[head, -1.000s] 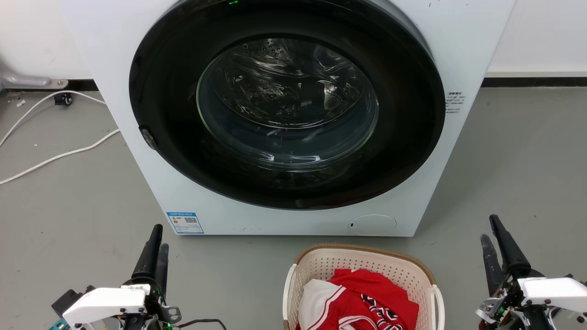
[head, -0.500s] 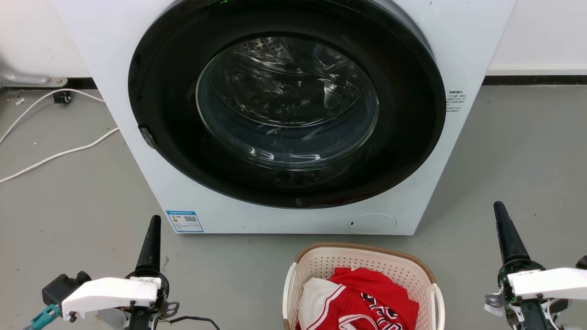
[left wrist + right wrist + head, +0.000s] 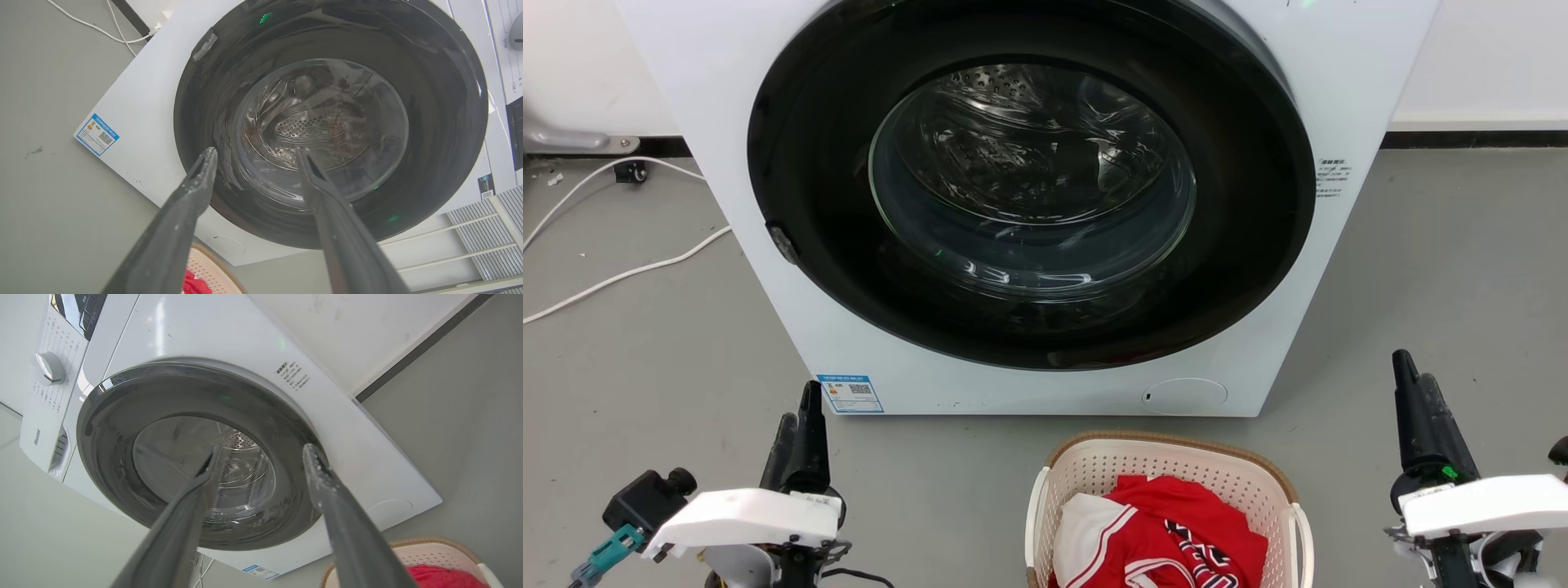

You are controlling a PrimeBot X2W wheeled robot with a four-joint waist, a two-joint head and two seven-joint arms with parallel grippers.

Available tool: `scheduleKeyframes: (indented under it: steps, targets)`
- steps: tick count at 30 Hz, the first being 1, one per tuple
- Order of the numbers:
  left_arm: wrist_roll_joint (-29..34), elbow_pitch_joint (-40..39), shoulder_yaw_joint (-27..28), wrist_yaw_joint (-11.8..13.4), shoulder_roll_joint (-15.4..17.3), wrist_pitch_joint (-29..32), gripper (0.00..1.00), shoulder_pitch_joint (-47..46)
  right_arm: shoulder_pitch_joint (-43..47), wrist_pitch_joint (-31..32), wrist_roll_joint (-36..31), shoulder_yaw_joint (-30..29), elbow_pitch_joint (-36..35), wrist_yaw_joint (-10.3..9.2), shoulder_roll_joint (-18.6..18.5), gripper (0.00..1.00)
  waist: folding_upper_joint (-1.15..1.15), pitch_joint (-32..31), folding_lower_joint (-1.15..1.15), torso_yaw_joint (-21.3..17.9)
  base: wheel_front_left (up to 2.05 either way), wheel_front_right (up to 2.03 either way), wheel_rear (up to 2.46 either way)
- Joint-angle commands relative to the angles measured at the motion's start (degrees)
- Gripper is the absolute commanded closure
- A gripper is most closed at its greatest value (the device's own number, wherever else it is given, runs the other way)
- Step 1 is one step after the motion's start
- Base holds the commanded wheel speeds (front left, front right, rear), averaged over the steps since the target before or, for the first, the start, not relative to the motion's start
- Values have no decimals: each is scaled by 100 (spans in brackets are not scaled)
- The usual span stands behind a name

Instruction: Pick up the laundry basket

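Where grey floor (image 3: 645, 367) meets wall (image 3: 1486, 57), washing machine (image 3: 1029, 392) stands, laundry basket (image 3: 1168, 461) near.

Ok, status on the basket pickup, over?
Left gripper open, right gripper open, both empty. Laundry basket on floor, untouched, red clothes inside. Washing machine close behind it.

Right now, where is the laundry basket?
Head view, bottom centre-right: the laundry basket sits on the floor before the washing machine, between the left claw and the right claw, nearer the right.
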Motion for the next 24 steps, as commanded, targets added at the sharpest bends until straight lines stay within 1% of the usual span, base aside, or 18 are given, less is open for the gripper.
scheduleKeyframes:
  steps: [1, 5, 9, 12, 16, 24]
  targets:
    - [237, -134, -31, 41, 22, -61, 0, -29, 5, -60, -244, 5, -144, 1, -20, 0, 0, 0, 0, -4, 0, 0, 0]
    - [629, -199, -86, 111, 24, -141, 0, -2, 40, -138, -637, -1, -204, 1, -22, 0, 0, 1, 0, -10, 0, 0, 0]
    - [1014, -269, -118, 205, 24, -219, 0, 39, 119, -216, -870, -265, -228, 2, -23, 0, 0, 2, 0, -50, 0, 0, 0]
    - [1330, -296, -175, 253, 25, -275, 0, 64, 143, -271, -1288, -77, -278, 2, -22, 0, 0, 10, 0, -76, 0, 0, 0]
    - [1702, -339, -236, 338, 26, -348, 0, 37, 87, -342, -1610, -243, -335, 1, -27, 0, 0, 19, 0, -76, 0, 0, 0]
    - [2321, -438, -317, 451, 27, -481, 0, 95, 211, -479, -2541, 5, -415, 1, -27, 0, 0, 24, 0, -34, 0, 0, 0]
